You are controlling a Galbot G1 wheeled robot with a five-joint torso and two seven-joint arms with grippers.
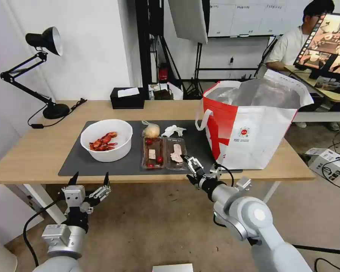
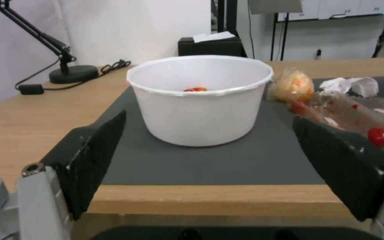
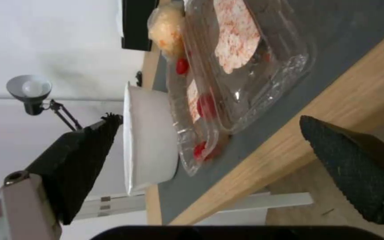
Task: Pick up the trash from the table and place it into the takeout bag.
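Four pieces of trash lie on the dark mat (image 1: 75, 158) of the worktop (image 1: 34, 151): the white bowl (image 1: 106, 139) of red shells, the clear hinged tray (image 1: 164, 152), the small bag with a beige lump (image 1: 151, 130) and the crumpled tissue (image 1: 172, 130). The takeout bag (image 1: 253, 124) stands open just beside the tray.

To do the step well, the right end effector (image 1: 189, 165) should probably close on the tray's near rim, keep it level so the scraps stay in, and clear the bag's edge before release.

That end effector hangs at the worktop's front edge, just short of the tray, fingers spread wide, holding nothing. The left end effector (image 1: 90, 180) waits below the front edge facing the bowl, likewise wide open and empty.
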